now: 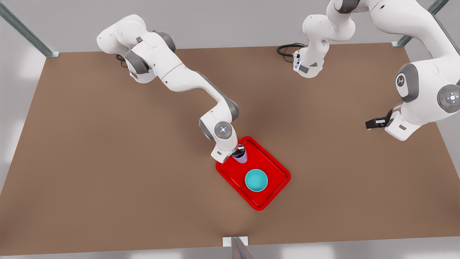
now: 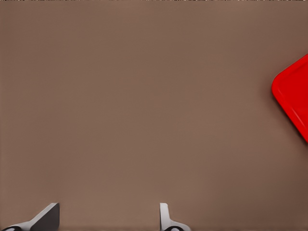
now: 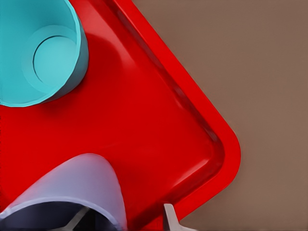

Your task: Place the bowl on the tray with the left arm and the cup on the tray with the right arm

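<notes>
The red tray (image 1: 274, 164) lies near the middle of the brown table. The teal bowl (image 1: 256, 180) stands upright on it, and the lavender cup (image 1: 242, 157) stands on the tray's far corner. My right gripper (image 1: 238, 150) is down at the cup. In the right wrist view one finger is inside the cup (image 3: 82, 180) and the other outside its wall, both spread apart from the wall, next to the bowl (image 3: 38, 53) on the tray (image 3: 159, 134). My left gripper (image 1: 371, 124) waits open over bare table on the front view's right.
In the left wrist view the left gripper (image 2: 108, 214) hovers over bare brown table with a tray corner (image 2: 294, 94) at the edge. A black cable (image 1: 287, 49) lies by an arm base at the back. Metal frame posts stand at the table corners.
</notes>
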